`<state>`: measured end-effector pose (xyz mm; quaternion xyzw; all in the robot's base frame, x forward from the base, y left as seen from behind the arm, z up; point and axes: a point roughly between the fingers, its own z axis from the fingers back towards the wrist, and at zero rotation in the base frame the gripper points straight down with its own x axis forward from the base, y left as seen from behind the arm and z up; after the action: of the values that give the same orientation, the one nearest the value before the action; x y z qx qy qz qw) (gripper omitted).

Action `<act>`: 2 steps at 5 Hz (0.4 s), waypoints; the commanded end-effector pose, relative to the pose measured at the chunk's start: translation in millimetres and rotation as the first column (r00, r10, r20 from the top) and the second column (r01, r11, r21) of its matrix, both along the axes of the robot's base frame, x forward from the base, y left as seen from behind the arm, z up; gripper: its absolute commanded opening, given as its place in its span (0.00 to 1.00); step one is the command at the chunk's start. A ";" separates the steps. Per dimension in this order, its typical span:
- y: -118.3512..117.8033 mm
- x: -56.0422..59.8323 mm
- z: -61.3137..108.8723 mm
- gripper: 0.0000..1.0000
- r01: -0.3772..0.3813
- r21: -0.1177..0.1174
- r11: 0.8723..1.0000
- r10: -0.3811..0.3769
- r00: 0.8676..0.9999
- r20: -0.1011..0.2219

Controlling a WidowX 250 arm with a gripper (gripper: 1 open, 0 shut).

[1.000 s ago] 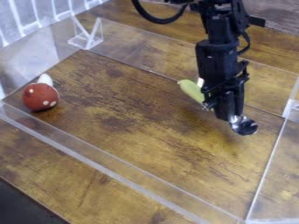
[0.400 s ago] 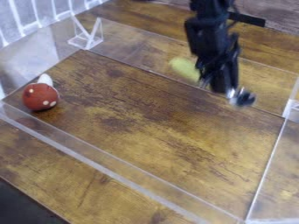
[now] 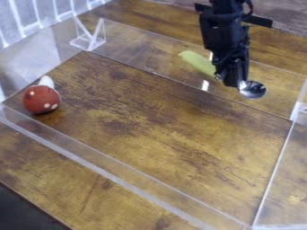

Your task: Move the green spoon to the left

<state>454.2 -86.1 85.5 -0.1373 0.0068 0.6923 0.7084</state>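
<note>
Yellow-green plastic handle, round silver bowl: green spoon (image 3: pixel 220 74) | black hand (image 3: pixel 231 75) pinching it | wood-grain table (image 3: pixel 156 135)

— Where is the arm?

— It comes in from the top edge, right of centre, black and nearly upright, wrist tipped slightly.

— And the gripper (image 3: pixel 231 70)?

— Pointing steeply down, its dark fingers (image 3: pixel 236 68) pinched in close on the green spoon (image 3: pixel 214 69), which crosses between them, handle to the left, bowl to the right.
</note>
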 end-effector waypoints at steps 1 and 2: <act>25.1 9.2 41.4 0.00 -0.142 0.005 0.990 0.141 0.986 0.087; 31.7 2.3 37.8 0.00 -0.178 0.020 0.984 0.176 0.980 0.096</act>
<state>452.9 -62.2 71.2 -0.1135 -0.0104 0.7480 0.6538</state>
